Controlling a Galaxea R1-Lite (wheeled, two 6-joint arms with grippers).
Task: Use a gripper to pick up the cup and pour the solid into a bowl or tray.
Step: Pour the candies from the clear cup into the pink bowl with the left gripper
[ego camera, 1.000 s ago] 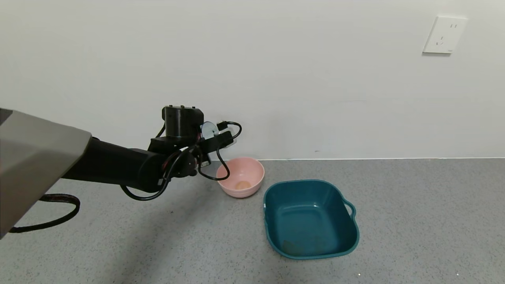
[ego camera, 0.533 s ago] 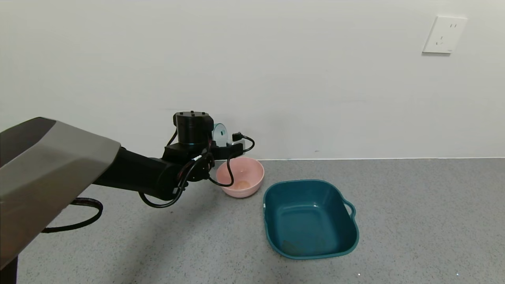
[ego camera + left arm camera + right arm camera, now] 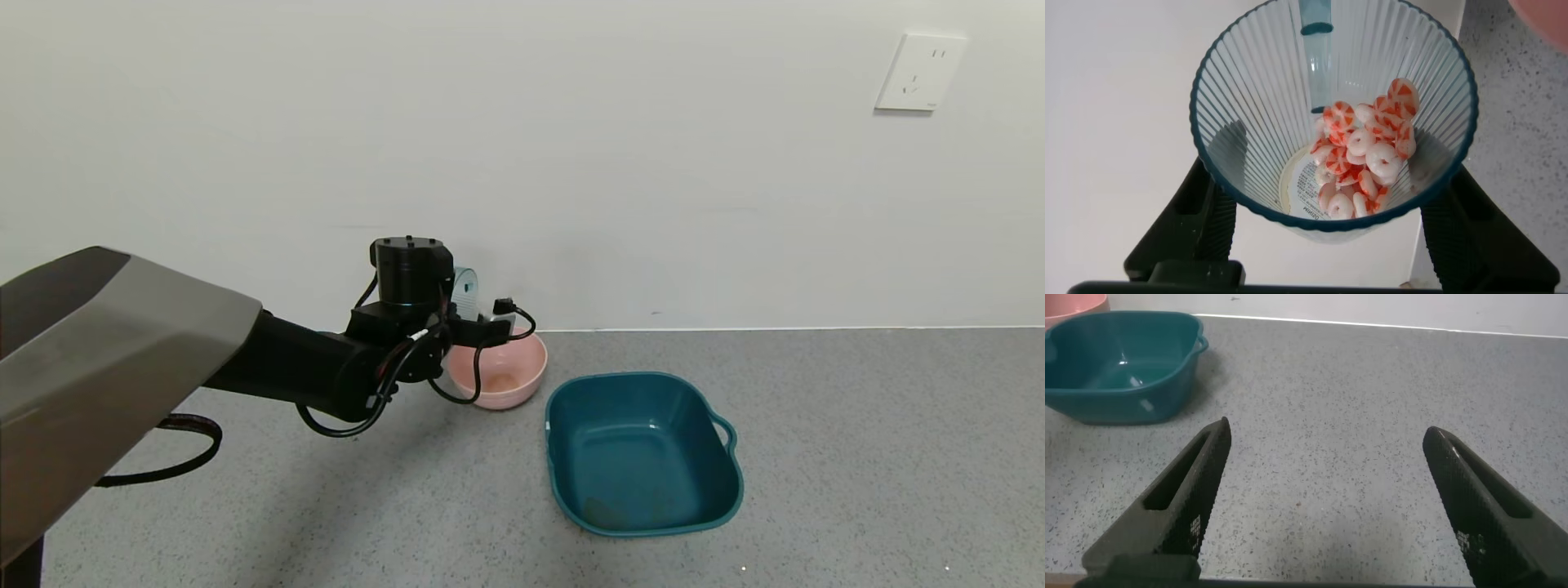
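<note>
My left gripper [image 3: 473, 314] is shut on the ribbed blue-green cup [image 3: 464, 291] and holds it in the air just above the left rim of the pale pink bowl [image 3: 522, 384]. In the left wrist view the cup [image 3: 1249, 98] sits between the black fingers [image 3: 1204, 220], and the orange-and-white solid [image 3: 1368, 155] lies heaped toward one side of it. The bowl is empty, with only a flat tan patch at the bottom. My right gripper [image 3: 1327, 498] is open and empty over bare grey floor; it does not show in the head view.
A dark teal square basin [image 3: 643, 451] with handles stands right of the bowl and nearer to me; it also shows in the right wrist view [image 3: 1118, 367]. A white wall [image 3: 571, 163] rises just behind the bowl. Grey speckled surface [image 3: 857, 457] lies open to the right.
My left arm has moved right and slightly down, bringing the cup closer over the pink bowl's left rim. The bowl and basin have not moved.
</note>
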